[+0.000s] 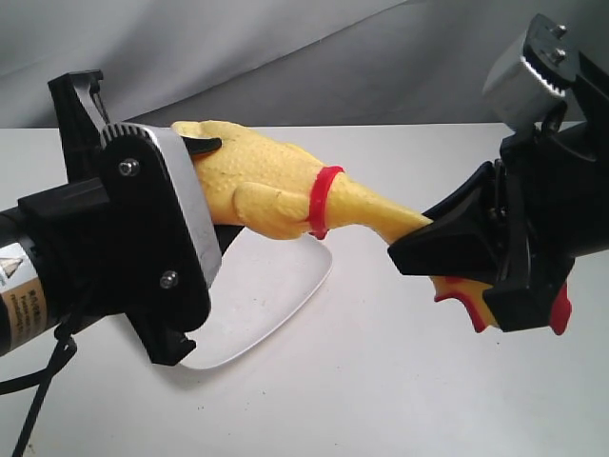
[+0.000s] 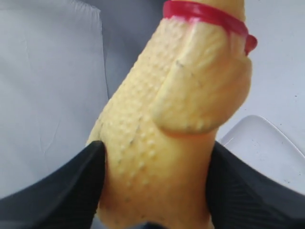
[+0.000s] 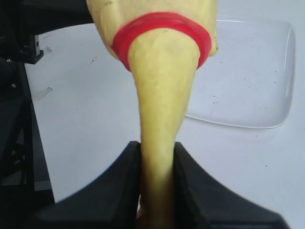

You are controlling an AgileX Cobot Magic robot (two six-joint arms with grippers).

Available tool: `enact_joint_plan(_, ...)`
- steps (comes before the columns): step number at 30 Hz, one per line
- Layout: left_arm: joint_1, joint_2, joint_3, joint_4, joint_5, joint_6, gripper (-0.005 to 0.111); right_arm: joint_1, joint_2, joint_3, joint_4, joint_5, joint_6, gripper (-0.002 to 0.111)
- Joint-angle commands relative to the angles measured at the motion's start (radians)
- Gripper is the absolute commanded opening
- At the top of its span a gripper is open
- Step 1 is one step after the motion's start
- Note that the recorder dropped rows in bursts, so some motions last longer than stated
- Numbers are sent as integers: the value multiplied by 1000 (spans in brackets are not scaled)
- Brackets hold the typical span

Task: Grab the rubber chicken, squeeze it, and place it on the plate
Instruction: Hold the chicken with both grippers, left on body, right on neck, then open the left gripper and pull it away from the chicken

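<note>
L gripper (image 2: 155, 191) clamped on the fat body end of the rubber chicken (image 1: 271, 181). L wrist view shows black fingers (image 2: 71, 191) pressed on both flanks, no gap. One finger tip also shows on top of the body in ext. view.

Chicken is off the surface (image 1: 400, 390), held in the air btwn both grippers. It lies approx. horizontal, sloping a bit down toward the R. Pimpled yellow skin, wing bulge facing cam.

Plate (image 1: 276, 295) sits flat on the surface below the chicken's body, partly hidden behind L gripper; glossy white, rounded corners, a few dark specks in R wrist view. Chicken not touching plate.

Red neck band (image 1: 324, 200) sits mid-span, neck narrowing past it to the R.

R gripper (image 3: 156, 186) closed tight on the thin neck, both fingers touching it, neck squashed flat btwn them. Head mostly hidden behind R gripper in ext. view; red comb/wattle bits stick out below it.

Grey cloth (image 1: 285, 57) behind the surface.
</note>
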Motion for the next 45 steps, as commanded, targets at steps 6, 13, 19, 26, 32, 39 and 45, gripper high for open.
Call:
enact_joint_plan(6, -2, 2, -3, 21, -12, -17, 103, 2, -8, -1, 28, -9, 0, 0)
enact_joint_plan(13, -2, 2, -3, 18, 7, -61, 65, 2, -8, -1, 28, -9, 0, 0)
enact_joint_plan(19, -2, 2, -3, -16, -1, -57, 1, 2, -8, -1, 28, -9, 0, 0)
enact_joint_plan(26, -2, 2, -3, -32, -1, 2, 41, 2, -8, -1, 28, -9, 0, 0)
enact_joint_plan(32, -18, -9, -6, -84, 262, -63, 104, 2, -8, -1, 28, -44, -2, 0)
enact_joint_plan(39, -271, -131, -6, -150, 706, 75, 104, 2, 48, -3, 52, -377, -3, 0)
enact_joint_plan(45, -482, -188, -6, -243, 726, 72, 104, 26, 267, -56, 119, -374, -75, 0)
